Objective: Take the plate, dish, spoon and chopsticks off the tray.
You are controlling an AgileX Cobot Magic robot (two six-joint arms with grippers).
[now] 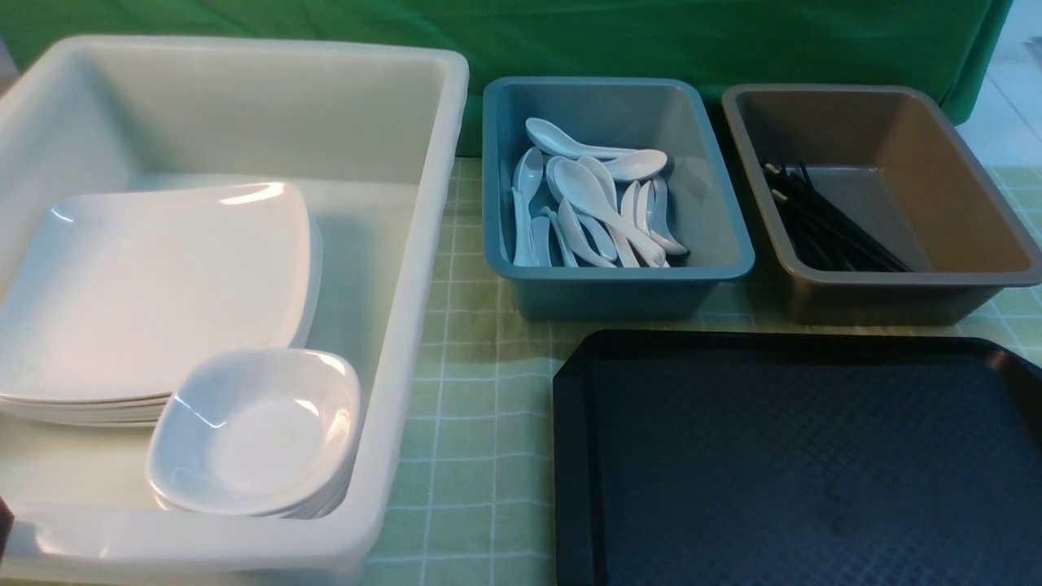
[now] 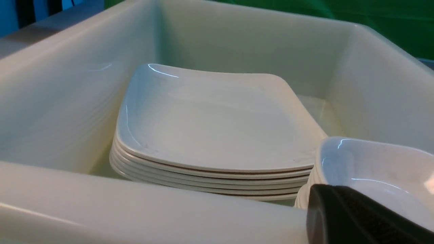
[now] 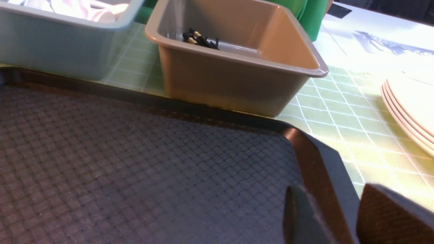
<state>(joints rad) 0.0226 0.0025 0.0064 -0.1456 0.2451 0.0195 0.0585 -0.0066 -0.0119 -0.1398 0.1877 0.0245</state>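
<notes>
The black tray (image 1: 798, 456) looks bare across all of its cross-hatched surface that shows, so I judge the clearing done or nearly done: nothing is left on it as far as these views reach, though its near edge is cut off. The large white plates (image 1: 155, 293) sit stacked in the big white tub (image 1: 423, 244), with a stack of small deep dishes (image 1: 256, 431) touching the plate stack's near corner; the white soup spoons (image 1: 594, 207) lie heaped in the blue-grey bin (image 1: 619, 277), and the black chopsticks (image 1: 830, 220) lie in the brown bin (image 1: 887, 285). The left gripper (image 2: 356, 217) is closed with nothing in it, hovering just outside the tub's near wall, the small dishes just ahead of it and the plates beyond them. The right gripper (image 3: 339, 217) stands with its fingers parted and empty over the tray's rim, the brown bin ahead of it and another stack of pale plates (image 3: 410, 112) off to one side on the checked green cloth (image 1: 480, 423). Nothing blocks either arm.
</notes>
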